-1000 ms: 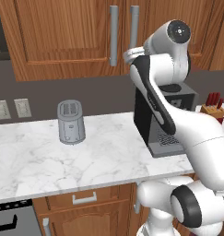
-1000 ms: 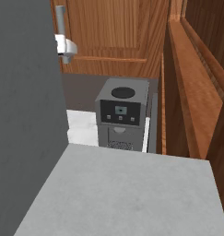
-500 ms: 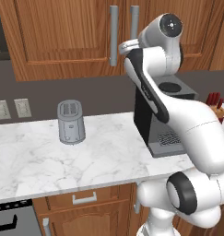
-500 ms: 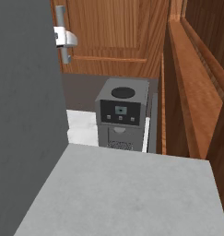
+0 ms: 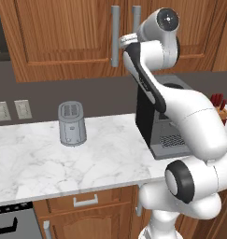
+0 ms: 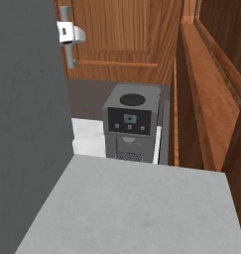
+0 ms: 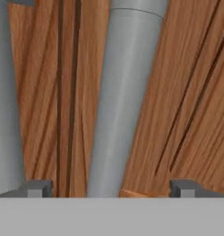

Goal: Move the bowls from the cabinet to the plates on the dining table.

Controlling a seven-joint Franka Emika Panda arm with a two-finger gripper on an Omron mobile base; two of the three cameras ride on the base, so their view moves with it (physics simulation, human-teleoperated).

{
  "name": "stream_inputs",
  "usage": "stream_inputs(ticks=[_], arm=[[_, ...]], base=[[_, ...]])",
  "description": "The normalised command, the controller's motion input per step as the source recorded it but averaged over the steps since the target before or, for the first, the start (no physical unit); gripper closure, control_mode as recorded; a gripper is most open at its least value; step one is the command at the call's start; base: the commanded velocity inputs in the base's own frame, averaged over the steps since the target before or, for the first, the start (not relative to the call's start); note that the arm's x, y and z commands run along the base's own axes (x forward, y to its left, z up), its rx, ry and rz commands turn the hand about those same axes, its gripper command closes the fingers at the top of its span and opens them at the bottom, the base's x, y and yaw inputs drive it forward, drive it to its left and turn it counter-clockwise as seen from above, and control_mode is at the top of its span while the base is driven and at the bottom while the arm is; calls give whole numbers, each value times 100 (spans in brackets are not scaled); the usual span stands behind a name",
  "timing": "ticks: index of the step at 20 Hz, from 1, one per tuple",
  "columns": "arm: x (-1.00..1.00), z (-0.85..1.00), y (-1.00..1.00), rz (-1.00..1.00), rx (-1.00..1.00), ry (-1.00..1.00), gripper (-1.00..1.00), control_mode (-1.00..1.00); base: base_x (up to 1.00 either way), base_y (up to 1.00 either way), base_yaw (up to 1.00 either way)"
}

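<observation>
Jaws of the gripper [image 7: 111, 189] stand wide astride the right grey bar handle [image 7: 125, 101] of the closed cabinet [image 5: 63, 32] above the worktop [image 5: 40, 163].

White grey-veined marble counter [image 5: 49, 163] running left to right, above brown drawers with silver handles. Standing on it, toward the left-middle — a small grey toaster [image 5: 71, 123], upright, two slots on top, close to the dark back wall. Well apart from it, at the right end, a dark coffee machine [image 5: 157, 126] with a grey drip tray at its foot, partly hidden behind the white arm. Past that, at the far right edge, a knife block [image 5: 222, 108] with red handles sticking up — mostly hidden. From the right base view, coffee machine [image 6: 131, 124] again, grey-fronted, with a strip of white counter [image 6: 87, 136] to its left.
</observation>
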Motion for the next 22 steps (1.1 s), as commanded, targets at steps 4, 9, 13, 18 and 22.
stream_inputs(ticks=[4, 9, 13, 18, 22], arm=[[33, 0, 4, 0, -2, -2, -100, -100], [34, -7, 1, 0, -2, -1, -100, -100], [36, -18, 1, 0, -3, 0, -100, -100], [38, -17, 1, 0, -1, 0, -100, -100], [32, -9, 0, 0, 0, 0, -100, -100]], base=[[0, 0, 0], [0, 0, 0], [0, 0, 0], [0, 0, 0], [0, 0, 0]])
